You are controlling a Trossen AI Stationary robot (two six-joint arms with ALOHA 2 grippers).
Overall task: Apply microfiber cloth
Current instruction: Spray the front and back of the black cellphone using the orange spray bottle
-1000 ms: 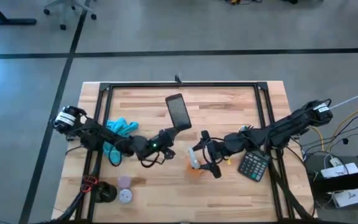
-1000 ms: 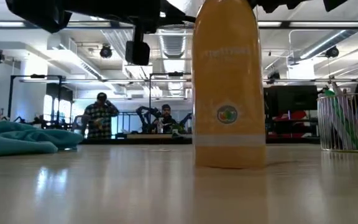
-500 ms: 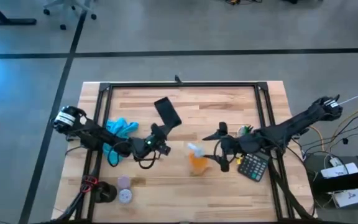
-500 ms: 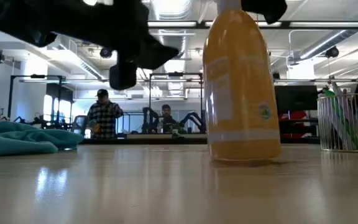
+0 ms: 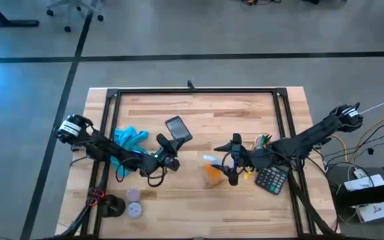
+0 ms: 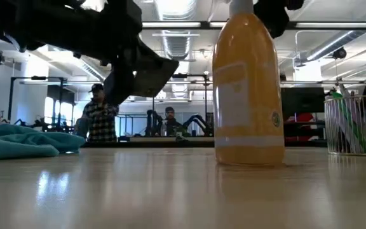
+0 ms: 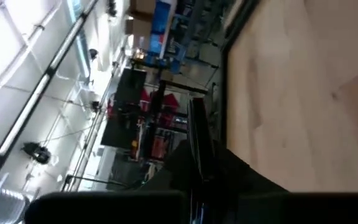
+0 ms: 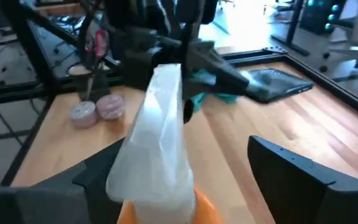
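Cloth lies bunched at table's left, just behind the left gripper, which is clamped on the phone. Right gripper, jaws apart around the spray bottle, is farther.

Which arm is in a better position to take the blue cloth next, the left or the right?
Probably the right, though farther away. The left gripper is shut on the phone, lifted off the table beside the cloth. The right gripper is open at the orange bottle, holding nothing.
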